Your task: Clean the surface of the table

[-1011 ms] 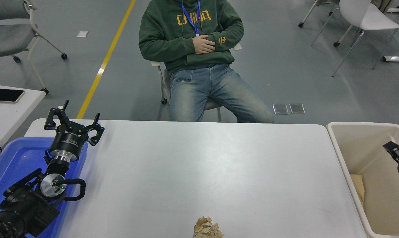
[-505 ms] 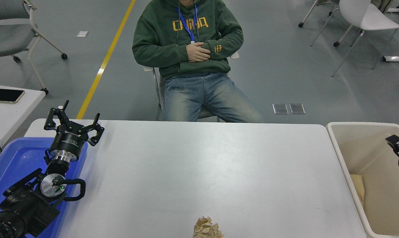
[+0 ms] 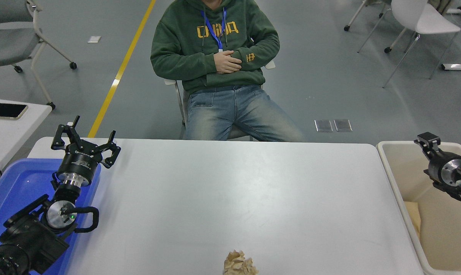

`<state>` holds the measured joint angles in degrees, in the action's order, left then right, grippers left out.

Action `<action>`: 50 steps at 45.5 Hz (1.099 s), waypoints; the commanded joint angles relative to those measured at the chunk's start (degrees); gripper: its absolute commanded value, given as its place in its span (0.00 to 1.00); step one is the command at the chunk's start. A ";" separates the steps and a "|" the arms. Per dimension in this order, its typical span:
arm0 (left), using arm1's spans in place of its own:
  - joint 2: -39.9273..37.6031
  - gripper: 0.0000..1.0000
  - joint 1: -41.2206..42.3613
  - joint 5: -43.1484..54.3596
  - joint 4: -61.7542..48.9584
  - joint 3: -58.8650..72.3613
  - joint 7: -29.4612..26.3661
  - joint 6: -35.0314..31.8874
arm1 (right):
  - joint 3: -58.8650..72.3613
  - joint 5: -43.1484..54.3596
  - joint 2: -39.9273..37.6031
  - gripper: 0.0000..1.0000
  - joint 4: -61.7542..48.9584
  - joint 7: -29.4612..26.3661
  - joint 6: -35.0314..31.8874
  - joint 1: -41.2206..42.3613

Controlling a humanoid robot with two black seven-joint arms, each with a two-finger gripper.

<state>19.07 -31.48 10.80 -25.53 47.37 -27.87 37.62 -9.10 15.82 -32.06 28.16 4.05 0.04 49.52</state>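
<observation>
We see the wide, glossy white rectangular table surface (image 3: 230,198) filling the lower middle of the view, its rounded far corners showing and soft reflections lying across it. It looks smooth and mostly bare, with a few faint marks near its middle. At its near edge, a little right of centre, sits a crumpled ball of tan paper (image 3: 239,263), partly cut off by the bottom of the frame.

Our left gripper (image 3: 86,143) is held up above the table's far left corner with its black fingers spread wide and nothing between them; its arm lies over a blue plastic tray (image 3: 12,187) at the left end of the table. Our right gripper (image 3: 429,143) comes in from the right edge and hangs above a beige rectangular plastic bin (image 3: 391,168) that stands just beside the table's right end. We cannot tell how far its fingers are parted, but it holds nothing. A pale scrap (image 3: 414,215) lies inside the bin.

Beyond the far edge a person in a green hooded sweatshirt and blue jeans (image 3: 219,72) sits on a chair with arms folded.
</observation>
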 commanded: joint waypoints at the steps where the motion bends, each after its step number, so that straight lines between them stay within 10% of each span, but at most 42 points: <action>1: 0.00 1.00 0.01 0.01 0.04 0.00 0.01 0.00 | -9.18 0.00 -0.82 0.99 11.82 0.08 0.05 0.14; 50: 0.00 1.00 0.01 0.01 -0.05 0.00 0.01 0.00 | -18.59 -12.04 18.52 0.98 21.59 22.93 1.81 -7.77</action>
<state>19.07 -31.46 10.80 -25.53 47.37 -27.85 37.62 -24.26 7.21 -17.90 49.53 21.82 1.55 44.52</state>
